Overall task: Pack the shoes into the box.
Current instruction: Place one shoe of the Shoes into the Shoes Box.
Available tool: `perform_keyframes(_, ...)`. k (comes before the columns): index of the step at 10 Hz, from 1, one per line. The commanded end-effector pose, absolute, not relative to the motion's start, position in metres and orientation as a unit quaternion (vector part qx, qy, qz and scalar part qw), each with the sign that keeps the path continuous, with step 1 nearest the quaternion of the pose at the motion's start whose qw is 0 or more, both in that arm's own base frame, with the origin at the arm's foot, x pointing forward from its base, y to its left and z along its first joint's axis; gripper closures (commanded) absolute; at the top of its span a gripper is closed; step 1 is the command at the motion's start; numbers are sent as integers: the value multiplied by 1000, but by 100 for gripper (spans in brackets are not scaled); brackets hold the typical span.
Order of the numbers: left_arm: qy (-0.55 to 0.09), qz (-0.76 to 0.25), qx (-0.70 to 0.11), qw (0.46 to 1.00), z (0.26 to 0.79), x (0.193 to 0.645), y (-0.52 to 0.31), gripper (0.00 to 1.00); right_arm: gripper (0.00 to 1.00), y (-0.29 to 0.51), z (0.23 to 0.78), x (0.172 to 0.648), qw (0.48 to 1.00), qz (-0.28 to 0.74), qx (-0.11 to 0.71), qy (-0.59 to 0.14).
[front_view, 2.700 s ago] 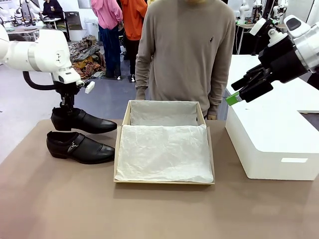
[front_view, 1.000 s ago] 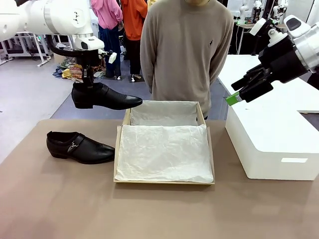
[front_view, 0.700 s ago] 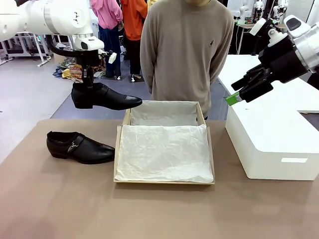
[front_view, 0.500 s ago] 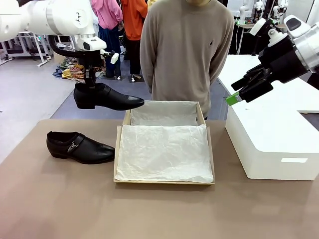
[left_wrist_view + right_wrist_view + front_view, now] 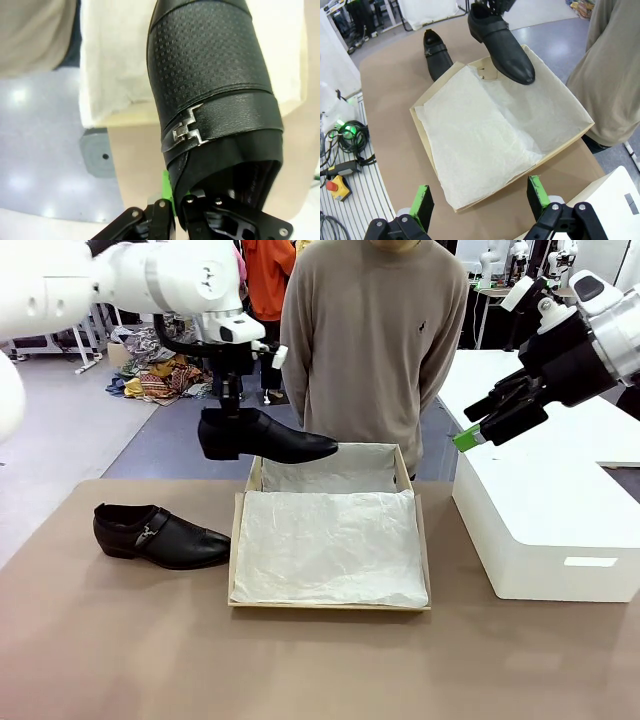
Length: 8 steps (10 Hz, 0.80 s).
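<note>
Moved: lifted shoe (image 5: 265, 437) has gone right, airborne, toe now over the back-left corner of the box (image 5: 236, 540).
Left gripper (image 5: 231, 416): clamped on the lifted shoe's heel rim.
Second shoe (image 5: 160, 535): unchanged, on table (image 5: 320, 670) left of box.
Right gripper (image 5: 480, 200): jaws wide, empty, unmoved.

one black shoe (image 5: 265, 437) aloft over the far-left corner of the tissue-lined box (image 5: 330, 607), other shoe (image 5: 160, 535) just left
</note>
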<state>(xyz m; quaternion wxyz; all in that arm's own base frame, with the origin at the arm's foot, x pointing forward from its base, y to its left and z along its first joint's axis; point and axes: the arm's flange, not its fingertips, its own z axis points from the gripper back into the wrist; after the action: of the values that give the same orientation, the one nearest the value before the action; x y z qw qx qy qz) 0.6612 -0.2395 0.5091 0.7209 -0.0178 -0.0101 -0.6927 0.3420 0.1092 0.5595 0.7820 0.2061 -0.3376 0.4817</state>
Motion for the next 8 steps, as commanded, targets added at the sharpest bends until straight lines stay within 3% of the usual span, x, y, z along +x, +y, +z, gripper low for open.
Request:
perform_keyframes(1, -21, -695, -24, 718, 517, 682, -265, 100, 0, 108, 558, 345, 771, 490, 216, -346)
perform_keyframes(8, -30, -727, -41, 684, 503, 689, -326, 100, 0, 108, 558, 345, 771, 490, 216, -346)
